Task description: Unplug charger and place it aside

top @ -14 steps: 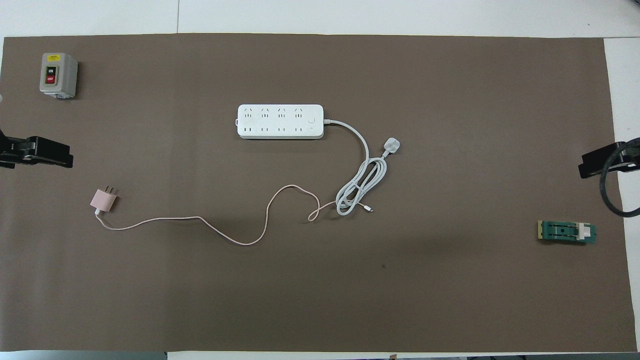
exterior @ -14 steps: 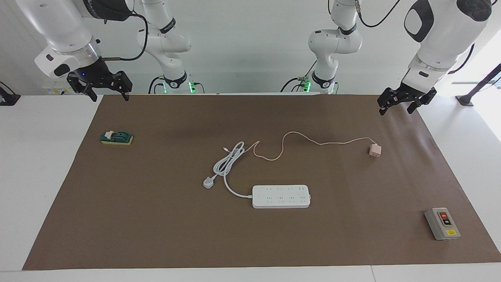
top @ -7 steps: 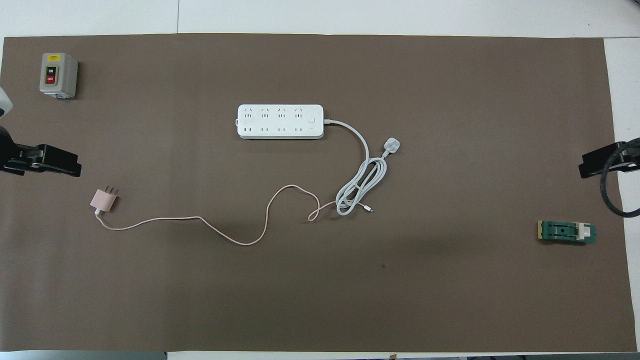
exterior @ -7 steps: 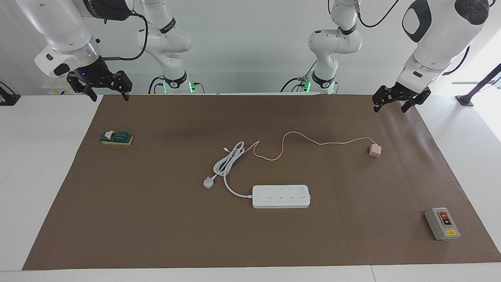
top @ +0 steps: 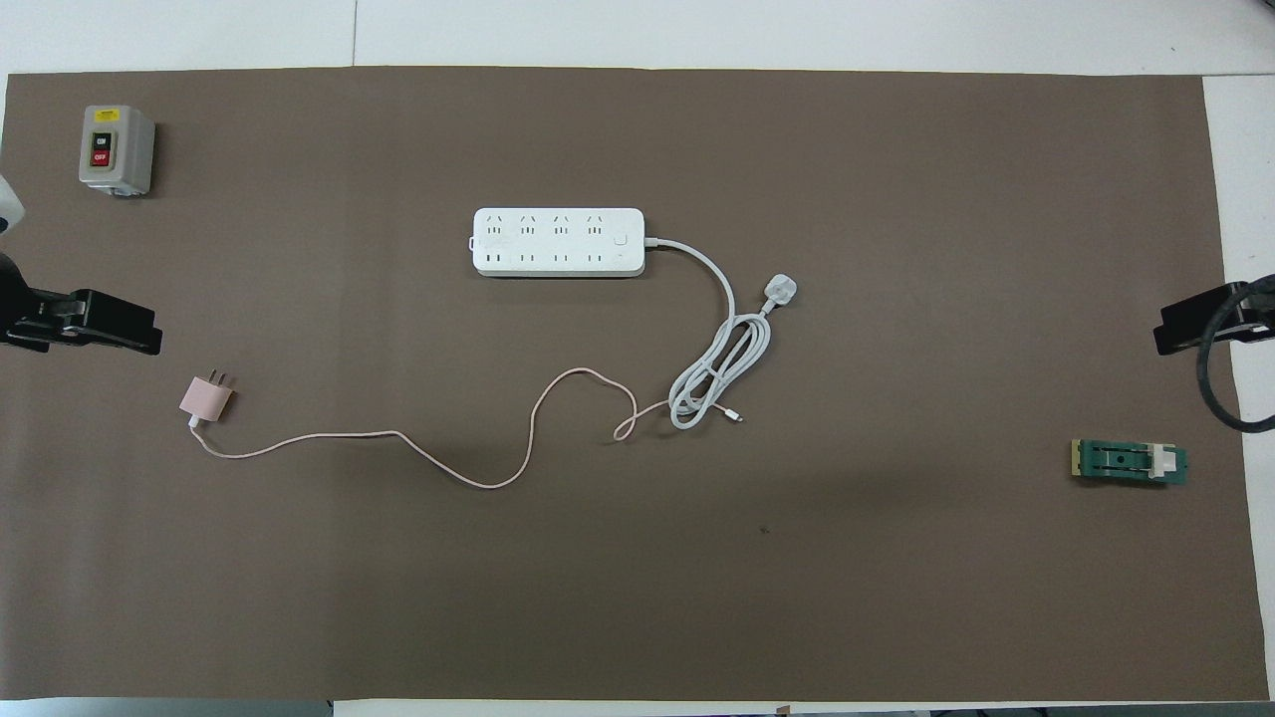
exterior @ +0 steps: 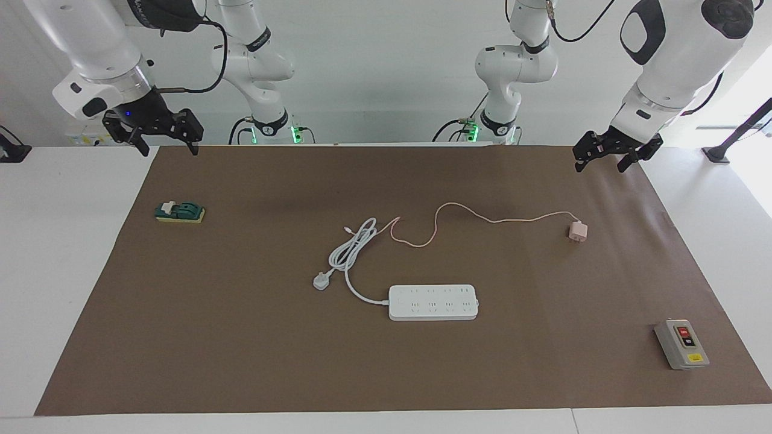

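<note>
The pale pink charger (exterior: 577, 231) lies unplugged on the brown mat toward the left arm's end, its prongs free; it also shows in the overhead view (top: 207, 399). Its thin pink cable (exterior: 458, 211) runs toward the middle of the mat. The white power strip (exterior: 433, 302) lies farther from the robots, with no plug in its sockets. My left gripper (exterior: 602, 164) hangs open and empty in the air over the mat's edge near the charger, apart from it. My right gripper (exterior: 169, 147) waits open and empty over the mat's edge at the right arm's end.
The strip's thick white cord and three-pin plug (exterior: 321, 281) lie coiled beside the pink cable's end. A grey on/off switch box (exterior: 681, 343) stands at the left arm's end, farther from the robots. A green and yellow block (exterior: 180, 212) lies at the right arm's end.
My left gripper has shifted a little inward over the mat, mostly before the last half second. The charger, the strip and the right arm have not moved.
</note>
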Motion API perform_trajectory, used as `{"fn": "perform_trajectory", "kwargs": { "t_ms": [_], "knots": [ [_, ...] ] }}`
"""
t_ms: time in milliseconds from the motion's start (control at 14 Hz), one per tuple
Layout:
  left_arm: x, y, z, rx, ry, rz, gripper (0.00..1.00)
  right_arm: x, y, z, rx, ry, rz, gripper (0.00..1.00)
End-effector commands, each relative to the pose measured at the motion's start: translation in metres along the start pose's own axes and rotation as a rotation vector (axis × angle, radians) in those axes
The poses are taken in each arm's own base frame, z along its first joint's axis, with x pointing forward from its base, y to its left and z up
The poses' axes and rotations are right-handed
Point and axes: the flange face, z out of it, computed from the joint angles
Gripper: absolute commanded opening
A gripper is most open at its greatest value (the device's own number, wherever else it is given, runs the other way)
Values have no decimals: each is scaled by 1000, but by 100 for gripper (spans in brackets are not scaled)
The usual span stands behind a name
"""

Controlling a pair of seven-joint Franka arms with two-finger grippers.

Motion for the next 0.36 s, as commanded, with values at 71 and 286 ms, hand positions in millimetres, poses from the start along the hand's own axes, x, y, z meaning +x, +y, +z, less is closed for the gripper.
{"fn": "perform_trajectory", "kwargs": {
  "t_ms": [71, 286],
  "knots": [
    [-1, 2, -6, -10, -13, -5, 100, -4, -1, 0, 20, 10, 12, 100],
    [-1, 2, -7, -10, -12, -5, 100, -3, -1, 0, 20, 12, 12, 100]
  ]
}}
